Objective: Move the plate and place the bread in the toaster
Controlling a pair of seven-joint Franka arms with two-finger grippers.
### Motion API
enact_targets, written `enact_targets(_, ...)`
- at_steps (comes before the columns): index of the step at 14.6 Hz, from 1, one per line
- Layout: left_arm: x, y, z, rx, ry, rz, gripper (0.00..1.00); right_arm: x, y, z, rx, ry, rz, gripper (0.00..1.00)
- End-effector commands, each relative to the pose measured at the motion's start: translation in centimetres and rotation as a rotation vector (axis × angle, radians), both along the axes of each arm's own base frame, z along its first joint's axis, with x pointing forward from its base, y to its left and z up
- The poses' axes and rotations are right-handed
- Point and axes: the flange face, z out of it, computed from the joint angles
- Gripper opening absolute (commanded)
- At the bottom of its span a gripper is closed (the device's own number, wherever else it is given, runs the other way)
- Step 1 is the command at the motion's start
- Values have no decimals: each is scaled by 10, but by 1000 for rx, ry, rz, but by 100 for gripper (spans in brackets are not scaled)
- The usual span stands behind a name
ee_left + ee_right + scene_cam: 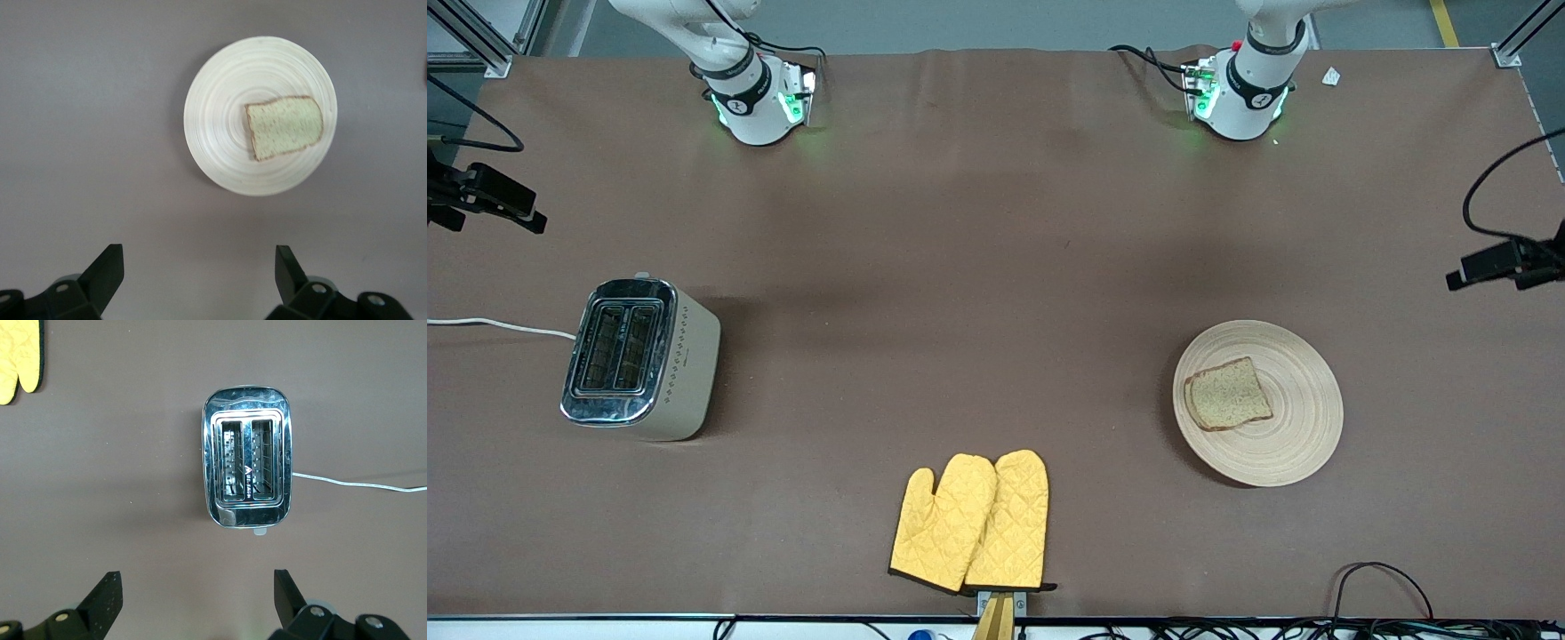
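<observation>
Mitts (971, 523) lie nearest the front camera, mid-worktop, clear of both reaches. Farther back, bread (1227, 394) rests flat on the plate (1303, 444) at the left arm's end, while the toaster (640, 358) stands at the right arm's end, slots up and empty. We judge nothing started. Our left hand (199, 270) hangs spread high over the worktop beside the plate; our right hand (197, 595), spread too, waits beside the toaster.

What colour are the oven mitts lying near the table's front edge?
The pair of quilted fabric oven mitts is yellow with dark trim, clearest in the front view.
</observation>
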Motion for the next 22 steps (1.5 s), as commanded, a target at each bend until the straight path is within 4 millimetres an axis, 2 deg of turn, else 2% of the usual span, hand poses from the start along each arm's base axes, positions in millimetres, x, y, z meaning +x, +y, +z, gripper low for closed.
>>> enact_targets(1,22,22,-30,-41,-20,-13,100,-3,7,2,11,0,3,100)
enact_targets(3,35,45,-67,-123,-40,-27,100,-3,8,2,9,-1,4,100)
enact_targets(6,44,78,-137,-275,-6,15,100,-3,6,2,9,0,7,100)
enact_targets(8,47,90,-181,-351,15,47,100,-3,3,2,9,0,4,100)
enact_targets(10,51,95,-215,-415,-5,8,100,-3,4,2,9,-1,6,100)
enact_targets(13,53,98,-269,-471,-1,-12,90,-3,5,2,9,-1,6,100)
enact_targets(16,53,91,-313,-576,-4,-14,74,-3,4,2,9,-1,6,100)
enact_targets(18,53,87,-337,-599,-16,-31,70,-3,5,2,9,0,7,100)
enact_targets(22,53,89,-356,-590,-43,-58,67,-3,5,2,9,-1,7,100)
